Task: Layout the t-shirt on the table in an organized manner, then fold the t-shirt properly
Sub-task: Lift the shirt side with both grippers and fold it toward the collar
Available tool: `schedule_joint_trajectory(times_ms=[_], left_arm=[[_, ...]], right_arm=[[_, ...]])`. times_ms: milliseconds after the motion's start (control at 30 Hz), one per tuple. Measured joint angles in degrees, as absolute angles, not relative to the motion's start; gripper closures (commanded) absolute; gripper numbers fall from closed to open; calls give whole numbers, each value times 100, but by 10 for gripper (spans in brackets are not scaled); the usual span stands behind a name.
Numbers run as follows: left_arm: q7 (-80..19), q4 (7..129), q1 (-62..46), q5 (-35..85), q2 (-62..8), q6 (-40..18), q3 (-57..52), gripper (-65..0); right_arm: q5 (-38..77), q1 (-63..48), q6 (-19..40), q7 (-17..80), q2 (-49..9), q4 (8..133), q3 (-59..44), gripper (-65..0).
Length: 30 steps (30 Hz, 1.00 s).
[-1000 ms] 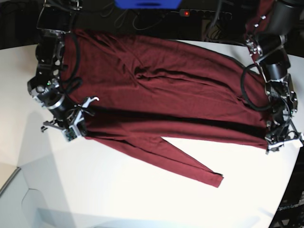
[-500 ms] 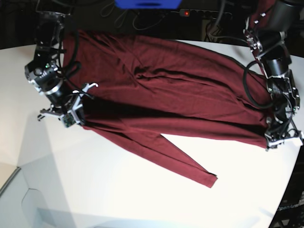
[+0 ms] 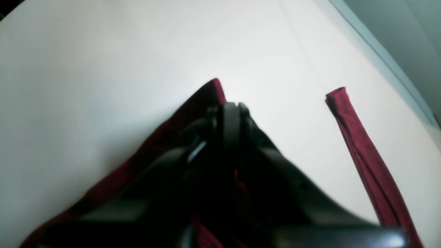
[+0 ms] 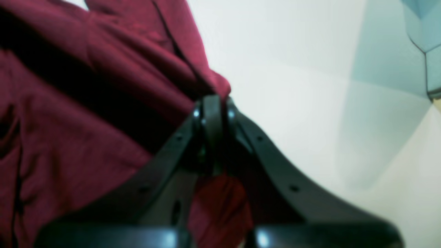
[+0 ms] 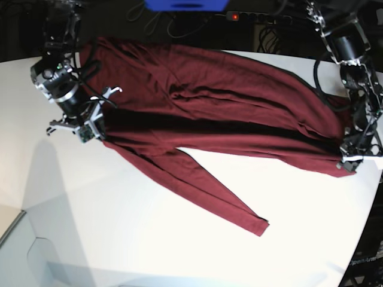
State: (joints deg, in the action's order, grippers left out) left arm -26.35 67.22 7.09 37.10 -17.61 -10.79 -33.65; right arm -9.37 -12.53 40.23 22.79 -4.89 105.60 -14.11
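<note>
- Right gripper [image 5: 90, 133], left of the base frame: jaws pinched tight on an edge of the t-shirt [image 5: 215, 119]; maroon cloth bunches at its tips in the wrist view
- Left gripper [image 5: 353, 160], right edge of frame: clamped on the opposite corner
- T-shirt stretched across the upper table [image 5: 119, 239]; one sleeve [image 5: 221, 200] trails towards lower centre

The t-shirt [image 5: 221, 113] lies spread across the far half of the table [image 5: 119, 239], from the left side to the right edge. One sleeve [image 5: 209, 194] runs from its near edge toward the table's near right. The right gripper [image 5: 90, 128] sits at its left end, the left gripper [image 5: 353, 158] at its right.
</note>
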Motion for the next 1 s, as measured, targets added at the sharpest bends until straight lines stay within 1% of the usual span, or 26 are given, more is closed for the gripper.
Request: schedule_joint_trajectory(times_ms=[133, 367, 533, 733, 1000], left_arm=[[-2655, 6893, 443, 3704, -1778, -1087, -3376, -1], [-2659, 7404, 242, 3747, -1844, -1116, -3374, -1], [-2663, 7428, 224, 3717, -1905, -1092, -3385, -1], [-2676, 7437, -54, 3730, -2167, -1085, -3400, -1], [-2661, 7526, -416, 3756, -2126, -1114, -3369, -1]], right_arm=[[-923, -1531, 4025, 2268, -489, 10951, -1396, 0], [-921, -1756, 4021, 2244, -506, 11017, -1398, 0], [-921, -1911, 4023, 2259, -521, 11028, -1400, 0], [-919, -2137, 4025, 2231, -631, 11032, -1398, 0], [-921, -2276, 4025, 2248, -646, 11032, -1398, 0]])
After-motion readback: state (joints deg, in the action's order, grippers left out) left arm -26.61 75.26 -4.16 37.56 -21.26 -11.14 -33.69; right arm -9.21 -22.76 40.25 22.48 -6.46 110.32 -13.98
